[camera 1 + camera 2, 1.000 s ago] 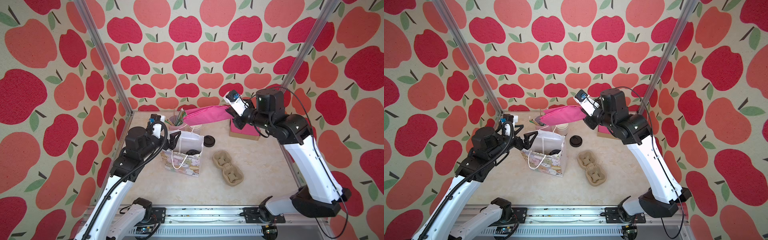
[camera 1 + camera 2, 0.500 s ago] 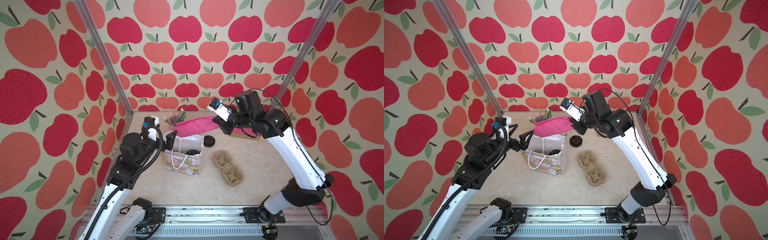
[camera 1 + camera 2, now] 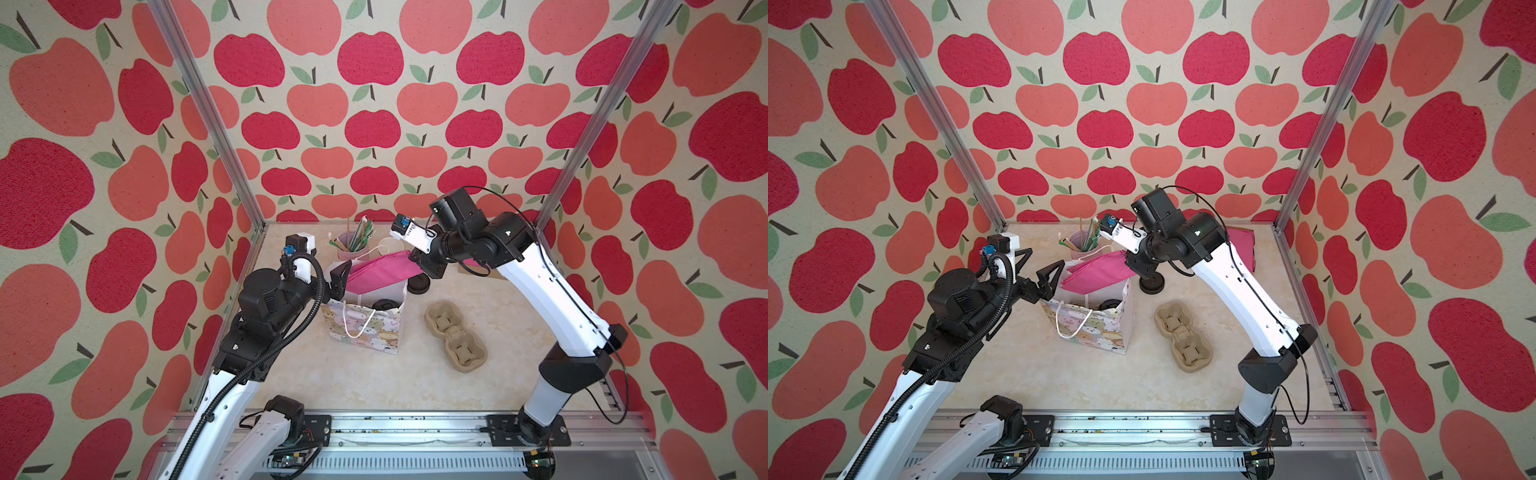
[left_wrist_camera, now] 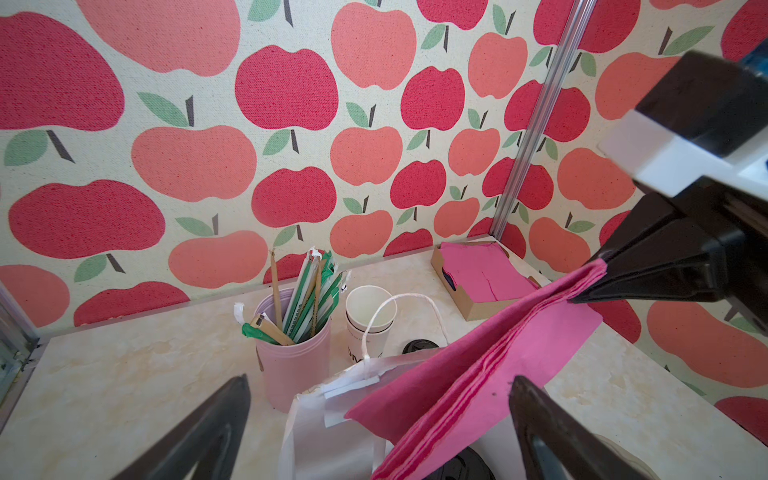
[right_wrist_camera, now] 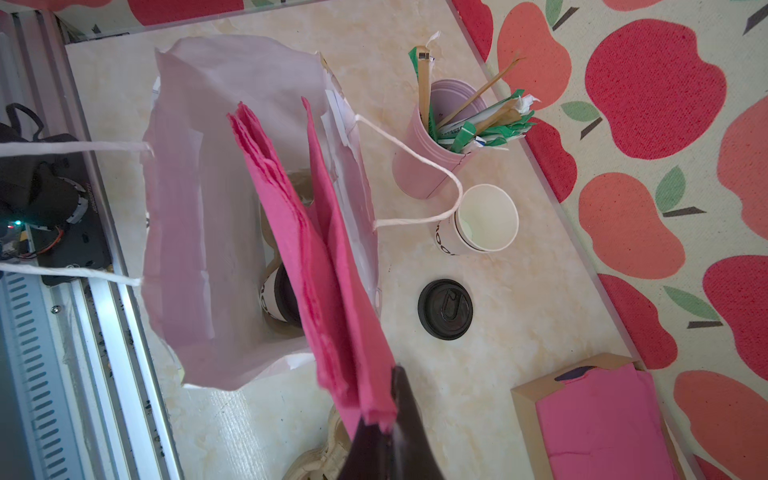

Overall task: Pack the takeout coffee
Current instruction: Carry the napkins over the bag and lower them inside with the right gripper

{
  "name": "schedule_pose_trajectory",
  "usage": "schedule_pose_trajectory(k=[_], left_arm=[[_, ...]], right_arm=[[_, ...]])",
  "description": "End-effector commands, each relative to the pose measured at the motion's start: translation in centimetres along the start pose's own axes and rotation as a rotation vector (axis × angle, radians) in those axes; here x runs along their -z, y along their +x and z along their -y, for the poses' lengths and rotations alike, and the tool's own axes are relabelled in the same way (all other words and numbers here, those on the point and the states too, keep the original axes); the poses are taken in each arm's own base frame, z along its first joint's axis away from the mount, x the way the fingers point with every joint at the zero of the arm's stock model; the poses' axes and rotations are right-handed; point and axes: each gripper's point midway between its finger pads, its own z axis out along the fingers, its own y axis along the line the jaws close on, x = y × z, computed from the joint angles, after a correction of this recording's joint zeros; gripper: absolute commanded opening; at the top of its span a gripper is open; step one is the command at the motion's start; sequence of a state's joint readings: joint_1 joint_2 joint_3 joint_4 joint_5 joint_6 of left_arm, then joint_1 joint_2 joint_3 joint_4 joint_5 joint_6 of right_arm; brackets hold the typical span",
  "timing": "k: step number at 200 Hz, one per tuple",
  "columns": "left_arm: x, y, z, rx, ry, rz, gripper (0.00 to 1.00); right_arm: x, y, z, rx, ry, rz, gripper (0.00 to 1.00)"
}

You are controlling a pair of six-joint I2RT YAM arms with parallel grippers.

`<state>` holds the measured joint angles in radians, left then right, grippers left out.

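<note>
I read the right gripper (image 5: 382,401) as pinched shut on a folded stack of pink paper napkins (image 5: 299,232), which it holds tilted across the open mouth of the upright animal-printed paper gift bag (image 3: 365,330). The left gripper (image 4: 380,379) is spread wide with nothing between its jaws, positioned just beside the bag's rim on the side nearest its own arm. The small white paper cup with black lettering (image 5: 267,297) sits inside the bag with the round black plastic lid (image 5: 286,291) on it, partly hidden behind the napkins.
</note>
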<state>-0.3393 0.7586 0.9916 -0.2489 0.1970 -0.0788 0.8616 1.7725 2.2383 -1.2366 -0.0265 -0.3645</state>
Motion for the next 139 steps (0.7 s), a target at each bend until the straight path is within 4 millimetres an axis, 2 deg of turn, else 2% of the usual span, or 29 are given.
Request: schedule_pose_trajectory(k=[1, 139], left_arm=[[0.2, -0.4, -0.1, -0.013, -0.013, 0.028, 0.99], [0.6, 0.2, -0.7, -0.019, -0.038, 0.038, 0.99]], right_arm=[[-0.4, 0.8, -0.6, 0.017, -0.008, -0.069, 0.00], [-6.8, -1.0, -4.0, 0.107, -0.082, -0.151, 0.00]])
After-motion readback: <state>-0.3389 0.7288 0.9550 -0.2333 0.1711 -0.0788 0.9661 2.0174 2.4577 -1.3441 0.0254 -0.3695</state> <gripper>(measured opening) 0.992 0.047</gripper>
